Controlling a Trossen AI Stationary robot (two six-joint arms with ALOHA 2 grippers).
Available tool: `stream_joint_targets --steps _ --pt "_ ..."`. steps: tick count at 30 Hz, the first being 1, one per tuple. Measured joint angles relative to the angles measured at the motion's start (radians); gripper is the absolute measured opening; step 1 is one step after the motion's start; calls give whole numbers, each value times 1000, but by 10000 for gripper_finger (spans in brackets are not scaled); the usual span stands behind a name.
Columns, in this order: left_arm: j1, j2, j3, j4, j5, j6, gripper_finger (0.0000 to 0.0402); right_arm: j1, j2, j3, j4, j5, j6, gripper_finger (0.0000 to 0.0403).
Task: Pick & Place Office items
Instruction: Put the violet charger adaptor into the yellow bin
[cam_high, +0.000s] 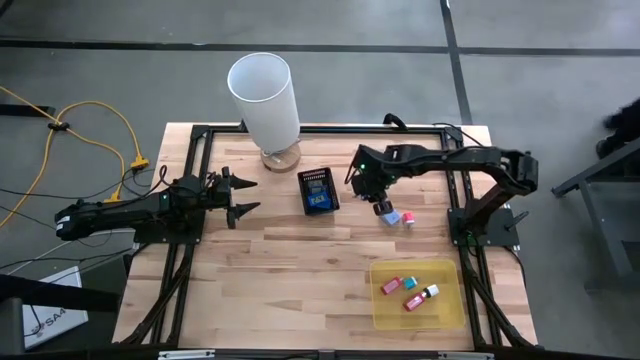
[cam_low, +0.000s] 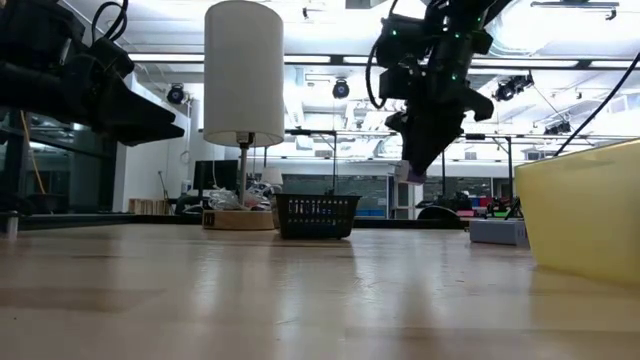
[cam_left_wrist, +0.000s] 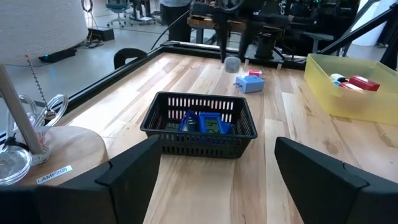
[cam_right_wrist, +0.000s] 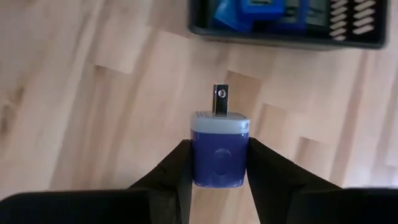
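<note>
Purple block (cam_right_wrist: 217, 150), a small charger plug with metal prongs pointing away from the wrist, pinched between the fingers of the right gripper (cam_high: 381, 207) and held in the air above the table (cam_high: 280, 270), between the black mesh box (cam_high: 318, 191) and a pale blue block (cam_high: 394, 217) lying on the wood. Blue pieces (cam_left_wrist: 205, 122) inside the mesh box. Red and white/teal blocks (cam_high: 410, 290) in the yellow tray (cam_high: 385, 310). Left gripper (cam_high: 240, 197) spread wide, empty, hovering left of the box near the lamp (cam_high: 264, 95).

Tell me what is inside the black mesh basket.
Blue pieces lie in the black mesh basket, one with a greyish face. Its walls and those pieces hide whatever lies beneath.
</note>
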Motion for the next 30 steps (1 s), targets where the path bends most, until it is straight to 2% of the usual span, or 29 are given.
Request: stream_joint_targets --steps 8,15,30 --pt "0 0 0 0 0 0 308 121 -5 0 -39 7 62 112" --pt "0 0 0 0 0 0 308 266 -5 0 -82 79 122 112" --pt "0 0 0 0 0 0 308 561 -5 0 -68 156 262 111"
